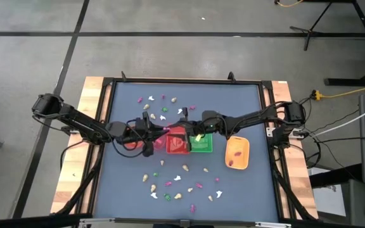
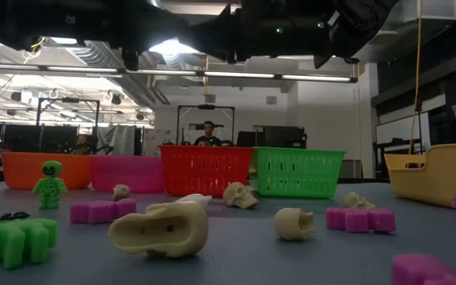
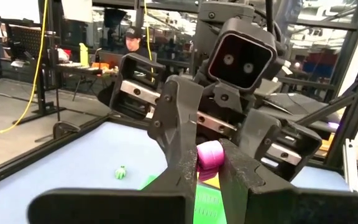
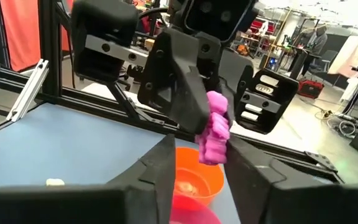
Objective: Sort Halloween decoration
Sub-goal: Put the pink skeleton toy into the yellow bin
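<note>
A magenta-pink skeleton trinket (image 4: 215,130), one piece of the Halloween decoration, hangs in the air above the middle trays, with my left gripper (image 1: 163,131) shut on it. My right gripper (image 1: 184,126) faces the left one, level and tip to tip. Its two fingers (image 4: 163,168) stand on either side of the trinket's lower half, and a gap shows beside the trinket. The trinket also shows between dark fingers in the left wrist view (image 3: 209,155). Other trinkets (image 1: 160,104) lie loose on the blue mat. My left gripper pinches the pink skeleton's upper half (image 4: 211,109) between its two fingers. One finger (image 4: 185,99) shows against it; the figure hides the other. The fingers come level from the table's left. The skeleton points about level toward my right gripper, lifted clear above the trays.
A row of trays stands below the grippers: orange (image 2: 38,170), pink (image 2: 125,172), red basket (image 2: 204,170), green basket (image 2: 299,172) and a yellow tray (image 2: 442,174) to the right. More trinkets (image 1: 182,187) lie near the front edge. People sit beyond the table.
</note>
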`<state>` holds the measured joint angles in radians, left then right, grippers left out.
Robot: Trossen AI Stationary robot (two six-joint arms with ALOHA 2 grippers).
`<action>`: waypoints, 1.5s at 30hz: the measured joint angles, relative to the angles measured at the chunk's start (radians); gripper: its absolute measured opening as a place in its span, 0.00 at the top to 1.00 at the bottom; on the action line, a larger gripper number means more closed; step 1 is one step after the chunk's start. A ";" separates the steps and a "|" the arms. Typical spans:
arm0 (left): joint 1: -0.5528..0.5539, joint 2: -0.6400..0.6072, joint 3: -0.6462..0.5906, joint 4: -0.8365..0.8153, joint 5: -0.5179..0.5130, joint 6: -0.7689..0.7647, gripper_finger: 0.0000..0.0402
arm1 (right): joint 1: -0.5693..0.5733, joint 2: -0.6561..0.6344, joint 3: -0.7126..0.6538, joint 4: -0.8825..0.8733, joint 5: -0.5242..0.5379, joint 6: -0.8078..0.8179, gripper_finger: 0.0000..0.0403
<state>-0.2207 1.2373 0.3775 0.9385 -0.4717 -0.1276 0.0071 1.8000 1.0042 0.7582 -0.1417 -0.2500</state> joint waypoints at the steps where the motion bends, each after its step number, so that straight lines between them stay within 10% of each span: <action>1: 0.000 0.000 0.000 -0.007 0.000 0.000 0.93 | 0.000 0.000 0.000 0.000 0.000 0.009 0.71; 14: -0.001 0.000 0.000 -0.040 0.000 0.000 0.93 | -0.002 0.000 0.000 -0.041 0.000 0.047 0.92; 30: -0.001 0.000 0.000 -0.104 0.001 -0.001 0.81 | -0.002 0.000 0.000 -0.091 0.001 0.044 0.94; 45: 0.000 0.000 0.000 -0.284 0.005 0.000 0.66 | -0.007 -0.172 0.000 -0.804 0.089 0.036 0.93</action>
<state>-0.2207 1.2369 0.3772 0.6546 -0.4671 -0.1280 0.0002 1.6280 1.0039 -0.0463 -0.0525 -0.2140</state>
